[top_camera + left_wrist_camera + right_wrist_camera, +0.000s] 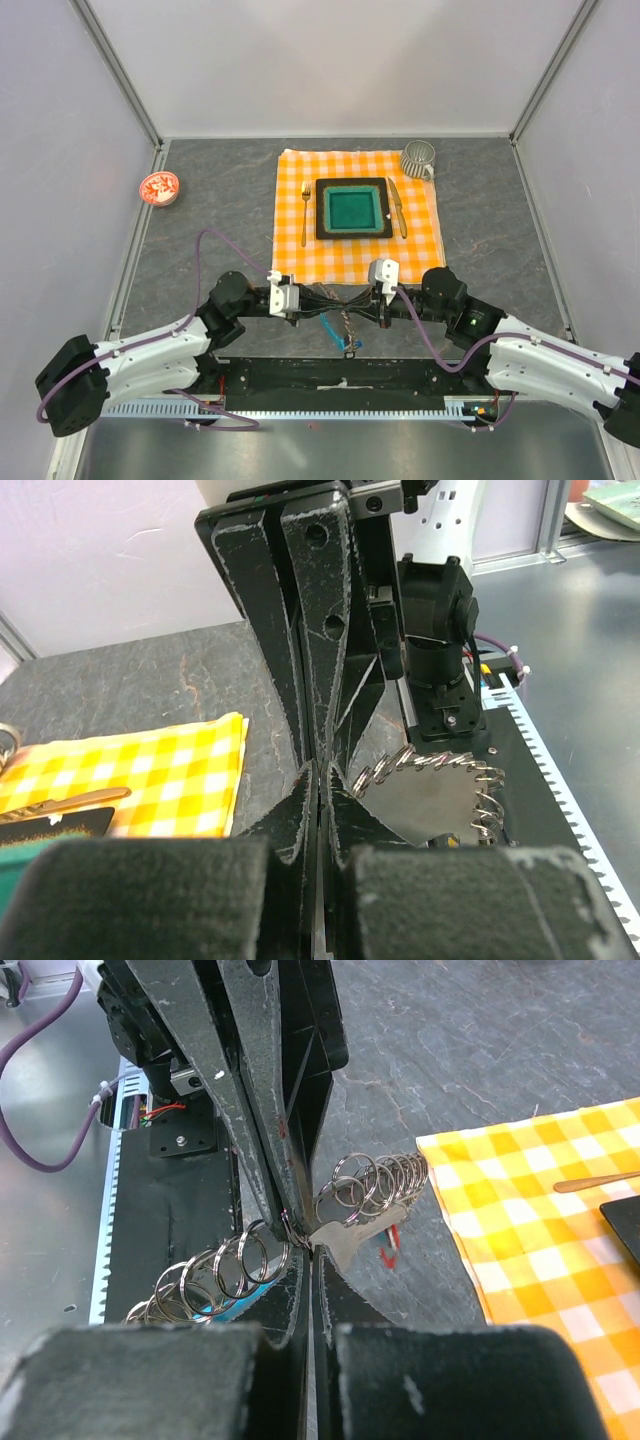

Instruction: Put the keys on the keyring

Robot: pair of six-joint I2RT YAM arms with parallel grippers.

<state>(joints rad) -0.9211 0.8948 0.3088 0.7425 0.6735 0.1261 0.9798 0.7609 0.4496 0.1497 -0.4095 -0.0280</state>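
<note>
My two grippers meet tip to tip over the dark table just in front of the cloth. The left gripper is shut, its tips pinching the thin wire of the keyring. That keyring carries a string of small silvery rings and a cyan-blue clip, which hang below the jaws. The right gripper is shut on the end of a silvery key with a red tag. The key lies against the rings right at the left fingertips. No other keys show.
An orange checked cloth behind the grippers holds a dark square plate, a fork and a knife. A metal mug stands at its far right corner. A red-and-white dish sits far left. Black base rail along the near edge.
</note>
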